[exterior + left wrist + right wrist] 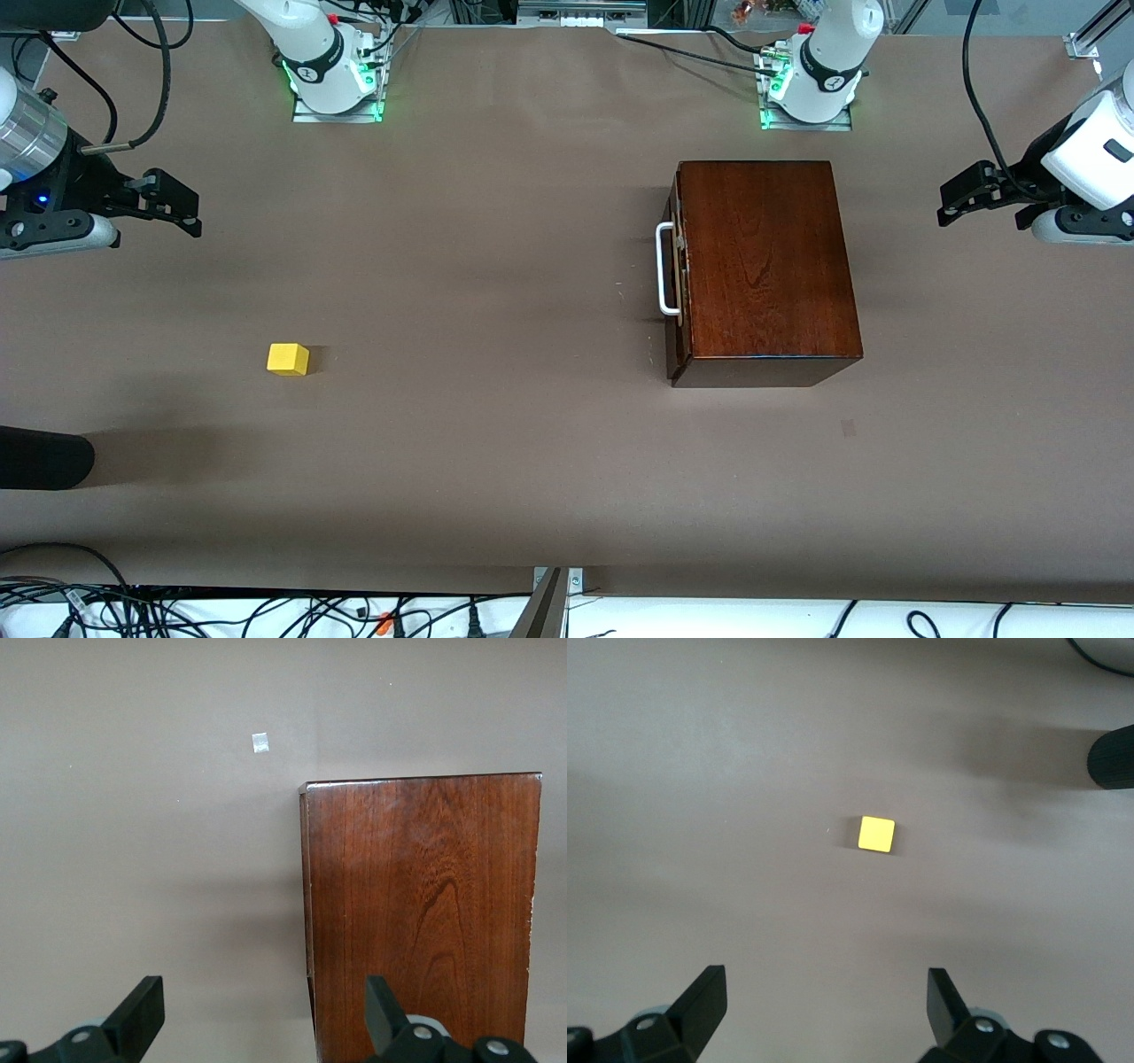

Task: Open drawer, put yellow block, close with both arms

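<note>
Front view: drawer (pixel 678 266) shut inside mahogany box (pixel 766 261), white handle (pixel 664 269) facing the right arm's end. Yellow block (pixel 288 359) alone on brown table (pixel 496 266), well apart from box, toward the right arm's end. Left gripper (pixel 946 209) over the table's left-arm end, fingers spread wide, empty. Right gripper (pixel 188 215) over the right-arm end, likewise wide open, holding nothing.

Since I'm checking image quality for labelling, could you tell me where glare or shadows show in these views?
Front view: a sheen on the glossy box top, and a short shadow beside the yellow block. Left wrist view: soft shadow on the table beside the box. Right wrist view: broad, diffuse shadows across the table; the block stays sharp.
</note>
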Motion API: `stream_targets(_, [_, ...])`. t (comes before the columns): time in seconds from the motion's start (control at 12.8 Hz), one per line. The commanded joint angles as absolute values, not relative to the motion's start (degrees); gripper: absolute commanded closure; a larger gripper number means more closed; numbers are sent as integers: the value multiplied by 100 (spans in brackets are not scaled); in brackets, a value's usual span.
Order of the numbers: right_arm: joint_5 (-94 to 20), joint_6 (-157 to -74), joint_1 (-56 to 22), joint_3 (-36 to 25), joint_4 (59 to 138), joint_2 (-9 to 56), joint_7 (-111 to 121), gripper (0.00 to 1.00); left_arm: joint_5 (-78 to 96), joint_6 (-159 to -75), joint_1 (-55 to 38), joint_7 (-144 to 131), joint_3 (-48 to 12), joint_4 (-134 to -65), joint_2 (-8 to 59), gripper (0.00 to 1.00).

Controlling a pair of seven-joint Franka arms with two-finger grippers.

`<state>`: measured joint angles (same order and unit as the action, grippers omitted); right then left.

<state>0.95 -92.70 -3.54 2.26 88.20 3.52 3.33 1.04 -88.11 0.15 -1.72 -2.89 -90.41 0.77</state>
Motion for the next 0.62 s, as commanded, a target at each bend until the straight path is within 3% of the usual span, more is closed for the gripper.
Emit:
stream_targets(0.0, [53,-9176,-325,229,8657,413,422,0,-44,-8692,44,-185,-325,-8833,167,0])
stream_targets(0.55, [35,-9343,-316,229,8657,431,422,0,-53,-8684,35,-193,-325,-8842,167,0])
